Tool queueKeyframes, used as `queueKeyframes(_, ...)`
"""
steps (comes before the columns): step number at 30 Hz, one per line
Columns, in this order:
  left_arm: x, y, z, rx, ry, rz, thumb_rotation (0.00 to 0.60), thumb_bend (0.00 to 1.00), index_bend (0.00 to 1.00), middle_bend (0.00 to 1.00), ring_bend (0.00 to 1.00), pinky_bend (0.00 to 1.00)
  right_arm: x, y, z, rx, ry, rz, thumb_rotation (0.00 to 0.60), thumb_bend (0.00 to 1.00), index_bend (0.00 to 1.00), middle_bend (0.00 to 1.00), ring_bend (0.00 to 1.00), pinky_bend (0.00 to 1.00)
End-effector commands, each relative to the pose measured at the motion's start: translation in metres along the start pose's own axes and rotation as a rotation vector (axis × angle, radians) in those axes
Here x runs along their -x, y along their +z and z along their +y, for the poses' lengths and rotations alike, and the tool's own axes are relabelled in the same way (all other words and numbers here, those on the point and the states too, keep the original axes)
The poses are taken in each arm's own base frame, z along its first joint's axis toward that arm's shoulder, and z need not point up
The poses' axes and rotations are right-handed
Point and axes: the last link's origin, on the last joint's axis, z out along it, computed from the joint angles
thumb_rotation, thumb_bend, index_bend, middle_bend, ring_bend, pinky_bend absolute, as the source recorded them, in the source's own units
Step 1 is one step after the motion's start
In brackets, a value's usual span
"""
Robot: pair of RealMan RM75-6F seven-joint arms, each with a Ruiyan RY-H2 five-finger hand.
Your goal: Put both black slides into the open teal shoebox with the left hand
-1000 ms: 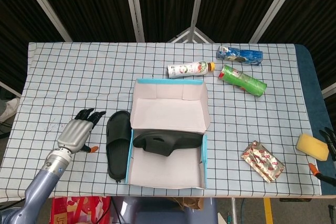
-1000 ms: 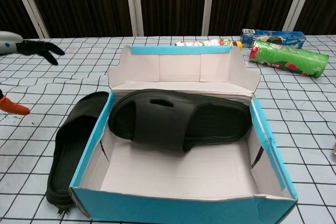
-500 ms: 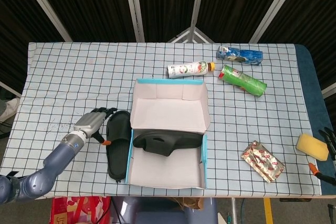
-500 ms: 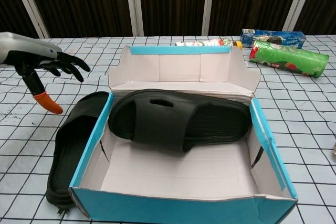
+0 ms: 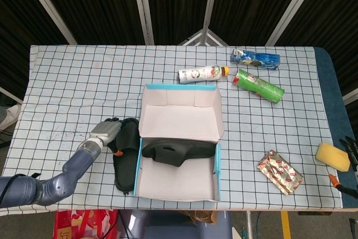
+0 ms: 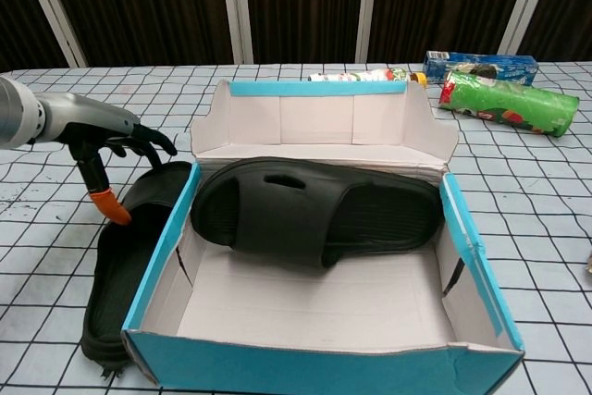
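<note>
The open teal shoebox (image 5: 217,163) (image 6: 314,367) sits at the table's near middle. One black slide (image 5: 176,150) (image 6: 314,215) lies inside it, tilted against the back wall. The other black slide (image 5: 126,155) (image 6: 125,265) lies flat on the cloth along the box's left wall. My left hand (image 5: 109,132) (image 6: 111,136) is at that slide's far end, fingers spread over it and the orange-tipped thumb pointing down beside its left edge, holding nothing. Only the fingertips of my right hand (image 5: 349,148) show at the right edge, apart and empty.
At the back lie a sauce bottle (image 5: 201,73), a blue packet (image 5: 255,57) (image 6: 481,64) and a green tube (image 5: 258,83) (image 6: 509,101). A foil packet (image 5: 279,172) and a yellow sponge (image 5: 333,156) lie to the right.
My left hand has moved right across the cloth, from open table to the far end of the loose slide. Both slides and the box have stayed put.
</note>
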Motion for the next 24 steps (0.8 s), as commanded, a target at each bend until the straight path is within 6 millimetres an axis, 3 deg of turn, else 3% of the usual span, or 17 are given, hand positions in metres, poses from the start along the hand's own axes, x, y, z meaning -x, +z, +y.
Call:
queueKeyframes(1, 0.003, 0.003, 0.002, -0.003, 0.015, -0.006, 0.6, 0.25, 0.0, 0.14, 0.0, 0.02, 0.0, 0.0, 0.0, 0.0, 0.0, -0.002, 0.6, 0.31, 0.07, 0.02, 0.0, 0.0)
queueKeyframes(5, 0.006, 0.007, 0.004, -0.003, 0.04, -0.006, 0.6, 0.25, 0.02, 0.17, 0.0, 0.01, 0.0, 0.0, 0.0, 0.001, 0.0, -0.003, 0.6, 0.31, 0.07, 0.02, 0.0, 0.0)
queueKeyframes(12, 0.008, 0.012, 0.007, -0.011, 0.065, 0.025, 0.6, 0.25, 0.19, 0.25, 0.0, 0.01, -0.001, 0.0, 0.0, -0.001, 0.002, -0.003, 0.6, 0.31, 0.07, 0.02, 0.0, 0.0)
queueKeyframes(24, -0.001, 0.013, 0.003, -0.04, 0.134, 0.104, 0.6, 0.25, 0.41, 0.4, 0.0, 0.01, 0.0, 0.001, 0.0, -0.005, 0.002, -0.007, 0.6, 0.31, 0.07, 0.02, 0.0, 0.0)
